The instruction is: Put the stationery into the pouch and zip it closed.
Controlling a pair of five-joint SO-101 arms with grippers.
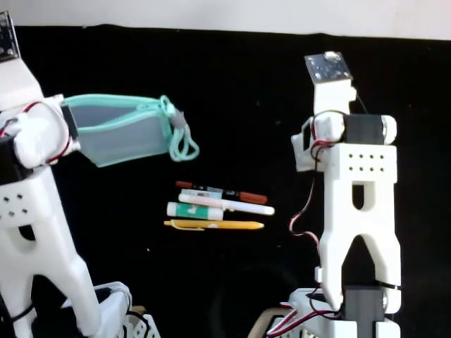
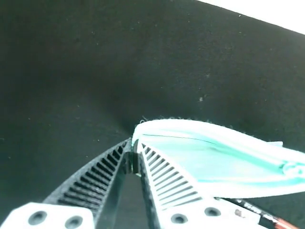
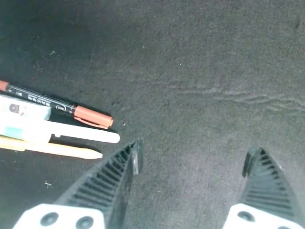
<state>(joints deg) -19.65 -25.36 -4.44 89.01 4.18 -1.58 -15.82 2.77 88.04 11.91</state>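
Black cloth (image 1: 232,84) under stationery (image 1: 211,209), white backdrop (image 1: 211,13)

Bright, even light overexposes the white arms (image 1: 359,204) against black cloth (image 1: 232,77).

No lettering here can be read. The red-capped marker (image 3: 57,107), lying near the middle of the surface (image 3: 200,71), has a line of small white print along its black barrel. The characters are too fine to make out. In the left wrist view the same marker (image 2: 259,218) shows that print only as blurred white marks. The white and green tube (image 3: 24,117) just beside it has a pale label with a small dark square mark on it, which is also illegible.
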